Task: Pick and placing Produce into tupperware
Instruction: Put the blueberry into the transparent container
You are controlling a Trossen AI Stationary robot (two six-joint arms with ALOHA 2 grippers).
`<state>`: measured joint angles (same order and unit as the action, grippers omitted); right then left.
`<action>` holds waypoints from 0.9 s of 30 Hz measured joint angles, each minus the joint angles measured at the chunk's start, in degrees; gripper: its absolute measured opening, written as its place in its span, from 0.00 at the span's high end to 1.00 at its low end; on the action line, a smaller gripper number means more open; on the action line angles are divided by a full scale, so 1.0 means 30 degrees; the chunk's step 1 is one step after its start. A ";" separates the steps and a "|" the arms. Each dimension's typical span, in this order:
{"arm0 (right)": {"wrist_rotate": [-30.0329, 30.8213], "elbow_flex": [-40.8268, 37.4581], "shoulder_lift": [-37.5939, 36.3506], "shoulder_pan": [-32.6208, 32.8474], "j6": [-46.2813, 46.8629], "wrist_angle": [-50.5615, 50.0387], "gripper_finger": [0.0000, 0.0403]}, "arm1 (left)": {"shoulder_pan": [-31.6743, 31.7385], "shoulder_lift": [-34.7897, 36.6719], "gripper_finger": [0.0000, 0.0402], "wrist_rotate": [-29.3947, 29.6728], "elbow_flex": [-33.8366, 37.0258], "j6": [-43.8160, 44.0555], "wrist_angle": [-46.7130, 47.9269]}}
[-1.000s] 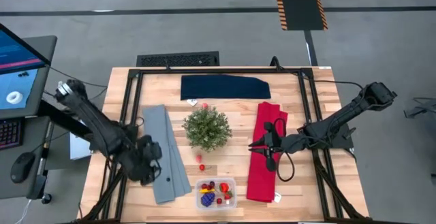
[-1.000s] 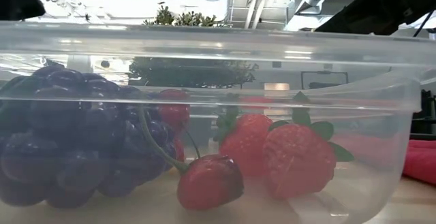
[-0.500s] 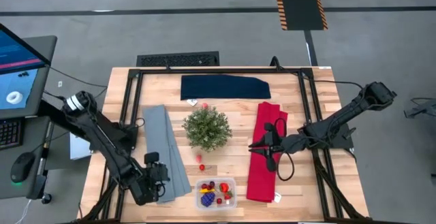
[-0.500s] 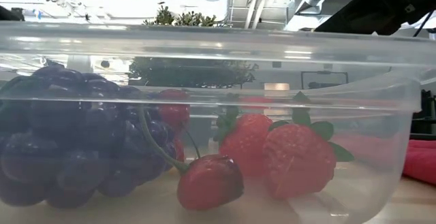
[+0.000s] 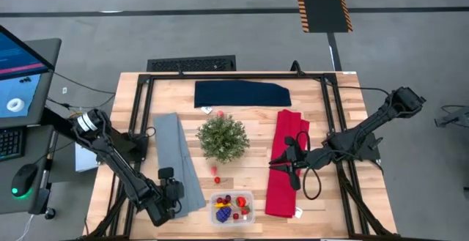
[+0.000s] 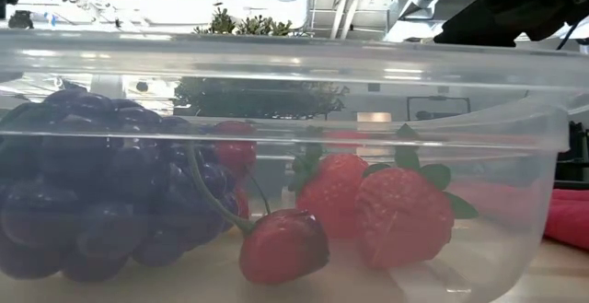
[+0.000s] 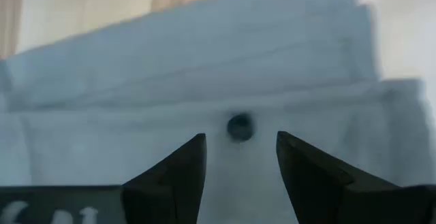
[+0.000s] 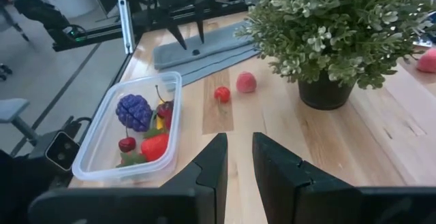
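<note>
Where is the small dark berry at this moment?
In the left wrist view the small dark round berry lies on the folded grey cloth, just ahead of the open left gripper, left of the clear plastic container.

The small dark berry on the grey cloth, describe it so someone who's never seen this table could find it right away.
Start at the bushy green plant in the middle of the table, then move to the long grey cloth lying on the left arm's side of it. Near that cloth's front end, directly ahead of the left gripper, sits the small dark berry. It is the only fruit on the cloth; the others lie on bare wood or in the tupperware.
</note>
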<state>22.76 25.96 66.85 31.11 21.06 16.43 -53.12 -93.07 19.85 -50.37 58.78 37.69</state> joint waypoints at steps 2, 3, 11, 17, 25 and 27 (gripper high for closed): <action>0.0001 0.0000 -0.0007 0.0000 0.0000 0.0027 0.77 | -0.0010 0.0005 0.60 0.0089 0.0000 -0.0278 -0.0468; 0.0001 0.0000 -0.0003 0.0000 0.0000 0.0054 0.77 | -0.0044 0.0005 0.60 0.0143 0.0000 -0.0386 -0.0507; 0.0001 0.0000 -0.0005 0.0000 0.0000 0.0117 0.77 | -0.0058 0.0005 0.62 0.0779 0.0000 -0.0486 -0.0443; 0.0001 0.0000 0.0000 0.0000 0.0000 0.0117 0.77 | -0.0044 0.0005 0.62 0.0962 0.0000 -0.0688 -0.0413; 0.0001 0.0000 -0.0007 0.0000 0.0022 0.0117 0.77 | -0.0044 0.0005 0.62 0.0839 0.0000 -0.0697 -0.0540; 0.0001 0.0000 -0.0007 0.0000 0.0034 0.0126 0.77 | -0.0036 0.0002 0.62 0.0654 0.0005 -0.0690 -0.0481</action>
<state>22.76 25.96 66.83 31.11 21.16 16.80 -53.23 -93.06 21.81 -50.35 56.71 36.24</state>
